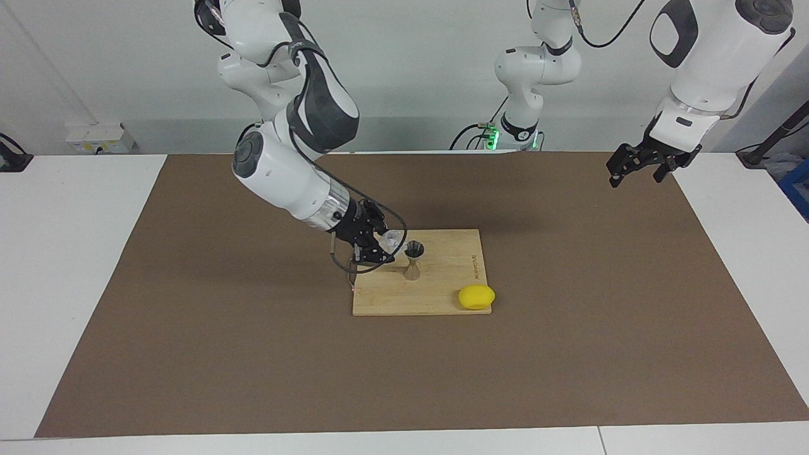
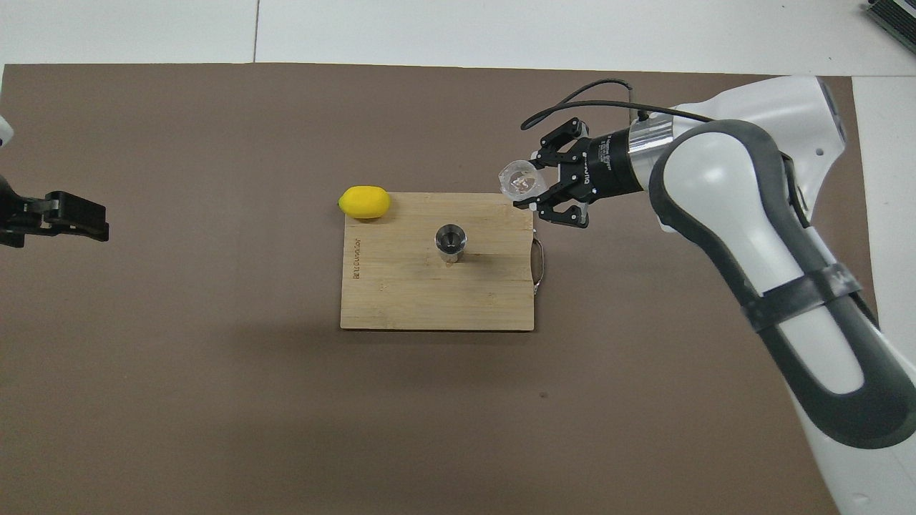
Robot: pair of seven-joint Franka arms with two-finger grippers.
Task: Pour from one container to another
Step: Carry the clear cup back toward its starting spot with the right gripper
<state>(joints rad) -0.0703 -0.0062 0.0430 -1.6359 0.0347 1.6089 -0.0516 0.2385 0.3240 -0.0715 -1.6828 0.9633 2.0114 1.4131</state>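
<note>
Two white arms with dark grey trim, as I'm seeing them on my screens.

I'm looking at glossy white rounded shells with dark grey panels and round grey joint caps; the right arm [image 2: 723, 214] is wearing a steel ring at the wrist and trailing a black cable. Both are ending in black grippers, and green lights are glowing at the bases.

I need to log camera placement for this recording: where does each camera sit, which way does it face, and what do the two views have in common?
Facing view: high across the table, looking at both robots; shows both arms in part, the right gripper holding the clear cup.
Overhead view: above the robots' end, looking steeply down; shows the right arm and the left gripper waiting.
Shared: cutting board, jigger, lemon.
</note>
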